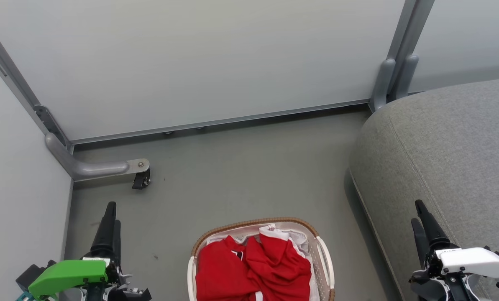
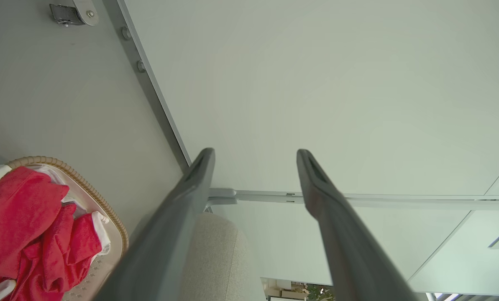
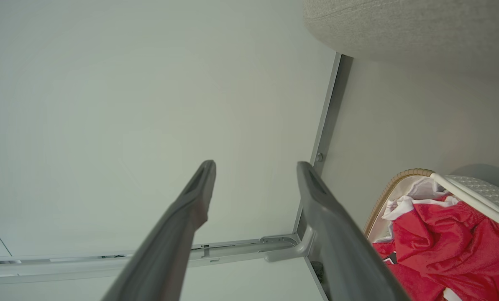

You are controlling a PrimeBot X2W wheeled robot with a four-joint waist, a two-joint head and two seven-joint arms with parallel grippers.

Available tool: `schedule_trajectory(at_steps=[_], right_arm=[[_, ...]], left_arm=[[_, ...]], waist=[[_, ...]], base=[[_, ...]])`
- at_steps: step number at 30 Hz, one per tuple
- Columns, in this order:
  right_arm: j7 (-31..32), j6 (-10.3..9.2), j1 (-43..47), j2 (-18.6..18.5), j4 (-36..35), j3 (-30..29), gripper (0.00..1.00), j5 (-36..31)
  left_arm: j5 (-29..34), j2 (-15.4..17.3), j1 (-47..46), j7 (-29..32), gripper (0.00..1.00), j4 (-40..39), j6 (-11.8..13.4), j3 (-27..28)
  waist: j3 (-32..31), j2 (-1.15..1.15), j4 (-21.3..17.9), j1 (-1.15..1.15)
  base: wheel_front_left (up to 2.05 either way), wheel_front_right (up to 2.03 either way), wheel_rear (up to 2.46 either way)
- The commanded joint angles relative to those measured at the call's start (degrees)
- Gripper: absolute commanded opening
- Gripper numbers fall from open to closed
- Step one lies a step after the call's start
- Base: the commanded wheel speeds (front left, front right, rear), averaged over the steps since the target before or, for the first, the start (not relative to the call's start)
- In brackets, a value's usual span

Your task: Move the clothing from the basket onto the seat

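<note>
Clothing (image 1: 253, 267), a crumpled red garment with white trim, lies in the basket (image 1: 253, 223); the basket stands on the grey floor (image 1: 241, 167), to the right of the left end effector (image 1: 113, 213) and to the left of the right end effector (image 1: 417, 211); the left end effector has its two dark fingers spread wide and holds nothing; the right end effector is likewise wide open and empty, its fingers over the near edge of the seat (image 1: 441, 146); the seat, a grey upholstered cushion, lies beyond the basket's right side, apart from it; pale partition panels (image 1: 190, 62) stand ahead of both end effectors; a castor foot (image 1: 140, 180) sits ahead of the left one.
</note>
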Motion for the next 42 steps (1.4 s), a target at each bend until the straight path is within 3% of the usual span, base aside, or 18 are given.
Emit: schedule_trajectory(at_steps=[1,12,25,42], right_arm=[[-0.66,0.01,-0.43,-0.51,-1.35,-0.14,1.0,-1.73],[-3.3,0.01,0.06,-0.65,-5.51,-0.79,1.0,-14.62],[-6.03,0.01,0.82,-0.76,-7.81,-0.67,1.0,-30.28],[-9.13,0.02,1.68,-0.9,-8.55,-0.37,1.0,-46.49]], left_arm=[[1.3,0.26,-0.4,-0.59,1.0,-1.18,-0.11,-0.53],[9.72,0.33,-0.27,-3.21,1.0,-4.75,-0.15,-2.27],[25.66,0.4,0.16,-5.96,1.0,-7.15,-0.18,-2.68],[44.77,0.49,1.92,-9.04,1.0,-7.85,2.19,-6.05]], waist=[[-0.01,0.0,0.02,0.0],[0.08,0.0,0.14,0.0],[0.16,0.0,0.3,0.0],[0.27,0.0,0.58,0.0]], base=[[0.0,0.0,0.0],[0.0,0.0,0.0],[0.0,0.0,0.0],[0.0,0.0,0.0]])
